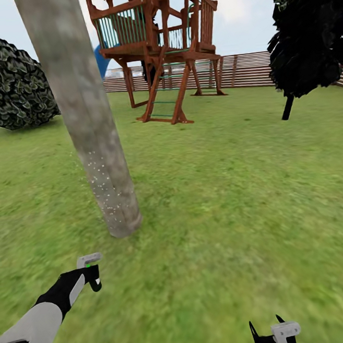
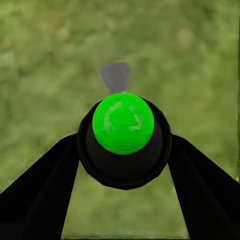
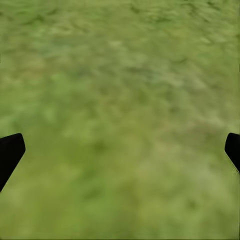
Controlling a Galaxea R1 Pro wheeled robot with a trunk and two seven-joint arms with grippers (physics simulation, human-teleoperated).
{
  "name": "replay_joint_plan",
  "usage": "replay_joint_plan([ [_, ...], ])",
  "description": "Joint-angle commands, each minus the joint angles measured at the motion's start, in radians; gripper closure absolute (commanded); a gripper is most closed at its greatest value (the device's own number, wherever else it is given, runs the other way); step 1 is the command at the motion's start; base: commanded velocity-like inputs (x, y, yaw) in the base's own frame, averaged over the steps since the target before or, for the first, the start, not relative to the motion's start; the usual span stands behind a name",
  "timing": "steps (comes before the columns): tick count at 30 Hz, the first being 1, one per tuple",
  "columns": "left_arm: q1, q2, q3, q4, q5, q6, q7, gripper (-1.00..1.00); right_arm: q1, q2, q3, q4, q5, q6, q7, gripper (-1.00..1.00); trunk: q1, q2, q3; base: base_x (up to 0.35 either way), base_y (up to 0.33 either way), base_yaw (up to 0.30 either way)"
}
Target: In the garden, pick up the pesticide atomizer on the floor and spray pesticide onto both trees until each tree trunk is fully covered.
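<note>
A thick beige-grey tree trunk [image 1: 82, 112] leans up from the grass floor [image 1: 223, 214] at left centre. Whitish pesticide specks [image 1: 103, 186] dot its lower part. Just short of the trunk's base, my left gripper [image 1: 94, 279] is shut on the pesticide atomizer [image 1: 95, 283]. In the left wrist view the atomizer [image 2: 123, 125] is a black body with a bright green round top and a grey nozzle, clamped between my left gripper's [image 2: 125, 150] black fingers. My right gripper [image 1: 266, 324] is at the bottom edge, open; in its wrist view the right gripper [image 3: 120, 152] has only grass between its fingers.
Dark green mottled foliage [image 1: 11, 82] bulges at the far left. A wooden play tower [image 1: 159, 47] stands behind the trunk, before a brown slat fence [image 1: 245, 70]. A narrow black tree [image 1: 308, 37] stands at the right. Open lawn stretches to the right of the trunk.
</note>
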Motion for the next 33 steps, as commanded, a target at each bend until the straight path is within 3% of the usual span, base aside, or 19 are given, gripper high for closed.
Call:
replay_joint_plan([
  [1,0.001,-0.014,0.003,0.004,-0.003,-0.001,0.0,1.0,0.0,0.0,0.0,0.0,0.0,0.0,0.0,-1.0,0.0,0.0,0.0,0.009,-0.273,0.277],
  [5,0.004,-0.039,0.004,0.007,-0.011,-0.005,0.001,1.0,0.0,0.0,0.0,0.0,0.0,0.0,0.0,-1.0,0.0,0.0,0.0,0.002,-0.273,0.277],
  [11,0.004,-0.041,0.003,0.006,-0.014,-0.006,0.0,1.0,0.0,0.0,0.0,0.0,0.0,0.0,0.0,-1.0,0.0,0.0,0.0,0.0,-0.274,0.222],
  [18,0.004,-0.041,0.002,0.006,-0.016,-0.005,0.0,1.0,0.0,0.0,0.0,0.0,0.0,0.0,0.0,-1.0,0.0,0.0,0.0,0.026,-0.274,0.011],
  [33,0.004,-0.043,0.002,0.006,-0.017,-0.004,0.0,1.0,0.0,0.0,0.0,0.001,0.0,0.0,0.0,-1.0,0.0,0.0,0.0,0.172,-0.25,0.013],
])
